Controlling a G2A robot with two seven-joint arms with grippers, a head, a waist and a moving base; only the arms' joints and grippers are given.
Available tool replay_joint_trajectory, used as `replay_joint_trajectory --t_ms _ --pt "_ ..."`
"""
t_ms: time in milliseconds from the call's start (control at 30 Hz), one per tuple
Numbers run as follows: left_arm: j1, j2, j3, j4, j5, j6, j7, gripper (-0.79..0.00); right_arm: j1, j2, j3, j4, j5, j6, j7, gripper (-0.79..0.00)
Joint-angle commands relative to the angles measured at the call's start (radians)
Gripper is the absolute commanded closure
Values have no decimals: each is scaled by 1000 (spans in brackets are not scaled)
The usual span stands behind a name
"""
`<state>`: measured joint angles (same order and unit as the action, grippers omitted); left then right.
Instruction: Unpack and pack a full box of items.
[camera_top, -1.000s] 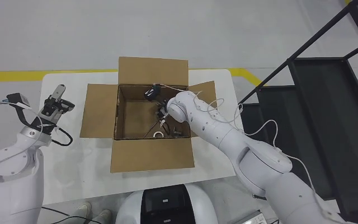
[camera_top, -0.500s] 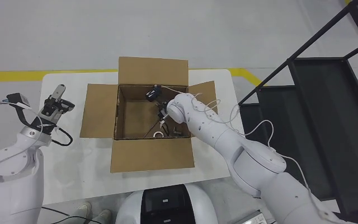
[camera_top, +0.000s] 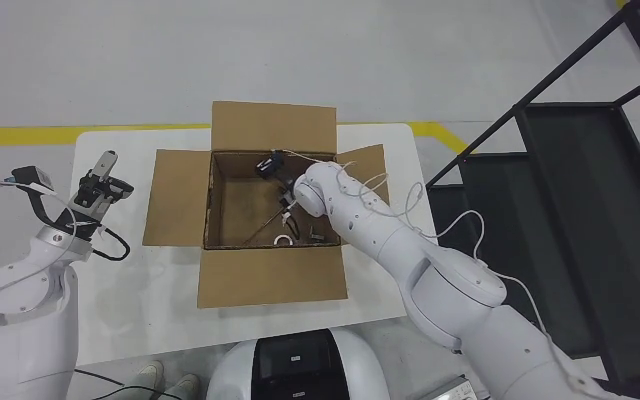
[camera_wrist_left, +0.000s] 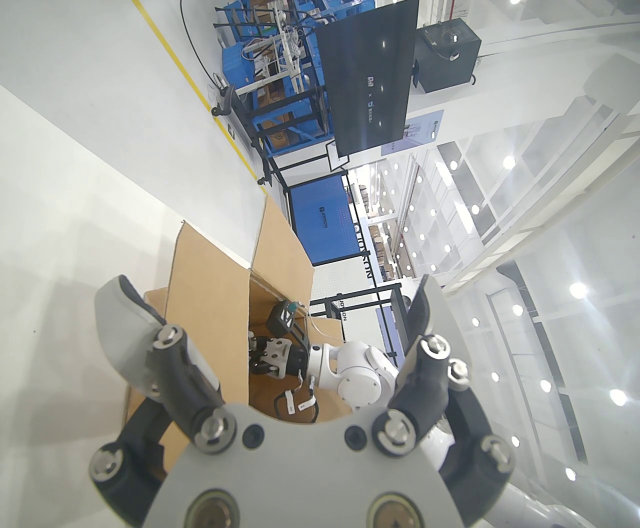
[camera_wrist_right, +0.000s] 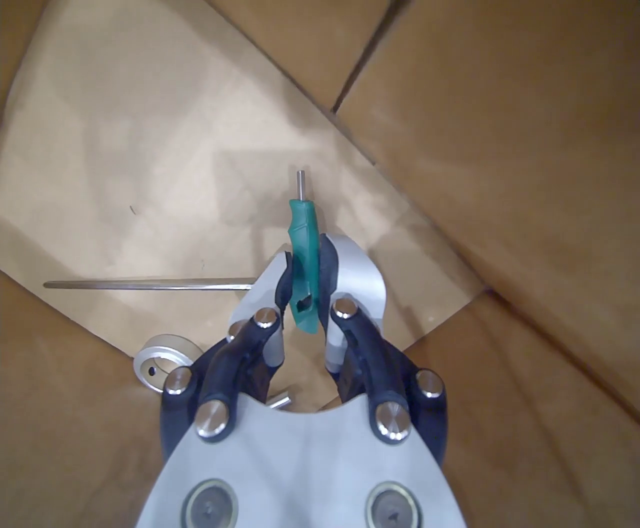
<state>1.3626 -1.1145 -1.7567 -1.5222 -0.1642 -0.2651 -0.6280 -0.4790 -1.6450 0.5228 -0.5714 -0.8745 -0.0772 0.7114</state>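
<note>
Nearest, counter (camera_top: 130, 290): white, carrying one open cardboard box (camera_top: 272, 278) with four flaps folded outward.

At 9 o'clock of the box, well apart from it: left gripper (camera_wrist_left: 272, 295), released, fingers spread wide, holding nothing.

Inside the box, on brown paper lining (camera_wrist_right: 125, 150):
- silver ring (camera_wrist_right: 162, 362), close to the 6 o'clock wall;
- small metal pin (camera_wrist_right: 280, 400) near it, partly hidden.

Farther in, toward the 3 o'clock side of the box floor: right gripper (camera_wrist_right: 306, 255), clenched on a T-handle hex key (camera_wrist_right: 300, 225).
- Pads on the two flat sides of the green handle.
- Handle tip and short steel stub projecting beyond the fingertips.
- Long thin shaft (camera_wrist_right: 150, 285) running out sideways toward 8 o'clock.
- Whether resting on the paper or just clear of it: cannot tell.

Handling, as a judgement:
- Light, rigid, not fragile, with a steel shaft and a moulded plastic handle.
- Best taken as now, across the handle flats close to the shaft junction.
- Bare shaft thin and slick, a poor place to pinch.
- Long shaft likely to twist in the grip or snag the paper or a box wall.
- Lift straight up, shaft kept level.
</note>
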Motion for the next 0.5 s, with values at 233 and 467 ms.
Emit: replay_joint_trajectory --t_ms 233,467 --pt "0 0 0 0 0 0 0 -785 -3 34 57 -147 -54 69 77 0" --pt "0 0 0 0 0 0 0 -785 -70 99 147 -362 -135 115 177 0"
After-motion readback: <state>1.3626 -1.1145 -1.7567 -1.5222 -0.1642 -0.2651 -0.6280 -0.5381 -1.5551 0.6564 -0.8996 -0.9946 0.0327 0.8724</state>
